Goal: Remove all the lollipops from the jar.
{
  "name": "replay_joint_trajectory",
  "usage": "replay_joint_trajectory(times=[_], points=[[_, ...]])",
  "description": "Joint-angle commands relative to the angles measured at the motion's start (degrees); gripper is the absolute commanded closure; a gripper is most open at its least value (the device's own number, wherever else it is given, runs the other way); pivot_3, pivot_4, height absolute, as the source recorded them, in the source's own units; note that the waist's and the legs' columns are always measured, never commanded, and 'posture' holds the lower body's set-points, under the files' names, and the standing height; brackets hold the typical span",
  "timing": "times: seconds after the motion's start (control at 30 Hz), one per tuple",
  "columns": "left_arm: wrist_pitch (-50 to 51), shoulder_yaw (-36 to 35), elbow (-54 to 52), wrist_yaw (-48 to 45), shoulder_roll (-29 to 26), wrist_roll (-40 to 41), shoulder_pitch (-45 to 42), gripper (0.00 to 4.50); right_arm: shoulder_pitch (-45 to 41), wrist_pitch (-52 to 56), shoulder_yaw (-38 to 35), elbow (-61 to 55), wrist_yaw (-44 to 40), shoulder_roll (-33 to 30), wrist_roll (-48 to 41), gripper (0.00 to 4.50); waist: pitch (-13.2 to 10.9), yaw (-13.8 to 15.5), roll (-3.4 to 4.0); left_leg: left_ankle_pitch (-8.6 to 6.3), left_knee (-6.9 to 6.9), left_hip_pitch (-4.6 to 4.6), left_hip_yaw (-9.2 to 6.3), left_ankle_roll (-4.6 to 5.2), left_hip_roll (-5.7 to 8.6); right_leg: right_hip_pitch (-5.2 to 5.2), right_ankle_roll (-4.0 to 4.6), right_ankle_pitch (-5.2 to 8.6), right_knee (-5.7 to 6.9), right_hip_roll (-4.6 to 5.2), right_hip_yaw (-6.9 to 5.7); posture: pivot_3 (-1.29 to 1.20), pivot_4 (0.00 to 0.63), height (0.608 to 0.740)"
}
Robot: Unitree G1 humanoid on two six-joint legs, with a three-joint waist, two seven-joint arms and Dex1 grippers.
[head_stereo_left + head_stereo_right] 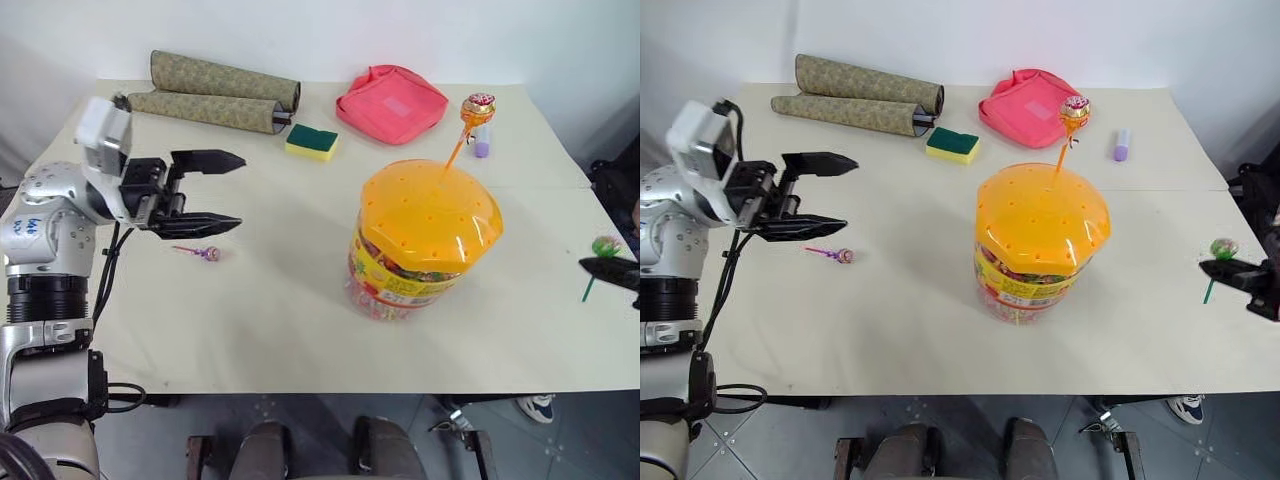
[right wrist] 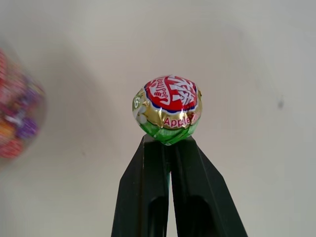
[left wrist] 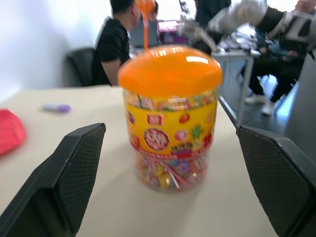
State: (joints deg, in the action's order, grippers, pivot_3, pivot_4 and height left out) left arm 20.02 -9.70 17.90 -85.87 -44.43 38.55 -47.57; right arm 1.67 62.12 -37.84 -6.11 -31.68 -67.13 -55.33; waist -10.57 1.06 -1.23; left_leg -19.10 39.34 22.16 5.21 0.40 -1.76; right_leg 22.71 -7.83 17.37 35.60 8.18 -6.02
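Observation:
The jar, a clear tub with a domed orange lid, stands right of the table's middle. An orange lollipop stands on its stick in one of the lid's holes. On the table to the left of the jar lies a purple lollipop. Just above and beside it hovers my left gripper, open and empty, pointing at the jar. At the table's right edge my right gripper is shut on the stick of a green lollipop, clear of the jar, with the head just past the fingertips.
Two rolled mats lie at the back left, with a green and yellow sponge beside them. A pink pouch and a small lilac tube sit at the back. Seated people show beyond the table.

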Motion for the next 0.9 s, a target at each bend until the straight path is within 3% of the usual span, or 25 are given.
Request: replay_joint_trajectory(times=[0.03, 0.27, 0.3, 0.5, 0.67, 0.7, 0.9], points=[[1.01, -3.08, -2.42, 0.1, -1.18, 1.8, 1.19, 0.0, -2.89, -0.82, 3.43, 3.33, -0.71, 0.23, 3.96, 4.49, 0.0, 0.0, 0.0, 0.0, 0.0, 0.0, 0.01, 0.0, 0.0, 0.0, 0.0, 0.0, 0.0, 0.0, 0.0, 0.0, 0.15, 0.74], [2.48, -4.83, -6.01, 0.92, -1.21, 2.22, 4.31, 0.0, -11.23, -2.63, 13.34, 11.16, -0.39, 4.46, 11.87, 4.49, 0.0, 0.2, 0.0, 0.01, 0.0, 0.01, 0.01, -0.01, 0.0, 0.0, 0.0, 0.0, 0.01, 0.0, 0.0, 0.0, 0.15, 0.74], [2.64, -4.96, -6.33, 1.01, -1.13, 2.29, 4.52, 0.0, -11.83, -2.66, 13.93, 11.61, -0.63, 4.77, 12.62, 3.91, 0.0, 0.25, 0.0, 0.01, 0.0, 0.01, 0.01, -0.01, 0.0, 0.0, 0.0, 0.0, 0.0, 0.01, 0.0, 0.0, 0.15, 0.74], [3.0, -4.82, -8.06, 1.67, -0.17, 2.53, 5.02, 0.0, -13.87, -2.56, 15.4, 11.66, -1.86, 6.31, 15.04, 1.95, -0.01, 0.22, 0.01, 0.01, 0.01, 0.01, 0.02, -0.01, 0.01, 0.01, 0.0, 0.0, 0.0, 0.01, -0.01, 0.0, 0.15, 0.74], [3.54, -5.34, -9.47, 2.3, -0.3, 3.1, 6.24, 0.0, -11.72, 0.02, 6.83, 5.32, -1.49, 5.76, 13.05, 0.19, -0.02, 0.25, 0.03, 0.01, 0.0, 0.01, 0.02, -0.01, 0.01, 0.01, 0.0, 0.0, 0.0, 0.01, -0.01, 0.0, 0.15, 0.74], [3.67, -5.43, -9.78, 2.42, -0.32, 3.25, 6.48, 0.0, -11.06, 0.95, 4.97, 3.6, -1.8, 5.59, 12.46, 0.02, -0.02, 0.25, 0.03, 0.01, 0.0, 0.01, 0.02, -0.01, 0.01, 0.01, 0.0, 0.0, 0.0, 0.01, -0.01, 0.0, 0.15, 0.74], [3.72, -5.17, -9.72, 2.59, 0.07, 3.23, 6.26, 0.0, -10.77, 5.32, -4.44, -5.78, -5.81, 3.36, 7.43, 0.02, -0.02, 0.27, 0.03, 0.0, 0.0, 0.01, 0.01, -0.01, 0.0, 0.0, 0.0, 0.0, 0.01, 0.01, 0.0, 0.0, 0.15, 0.74]])
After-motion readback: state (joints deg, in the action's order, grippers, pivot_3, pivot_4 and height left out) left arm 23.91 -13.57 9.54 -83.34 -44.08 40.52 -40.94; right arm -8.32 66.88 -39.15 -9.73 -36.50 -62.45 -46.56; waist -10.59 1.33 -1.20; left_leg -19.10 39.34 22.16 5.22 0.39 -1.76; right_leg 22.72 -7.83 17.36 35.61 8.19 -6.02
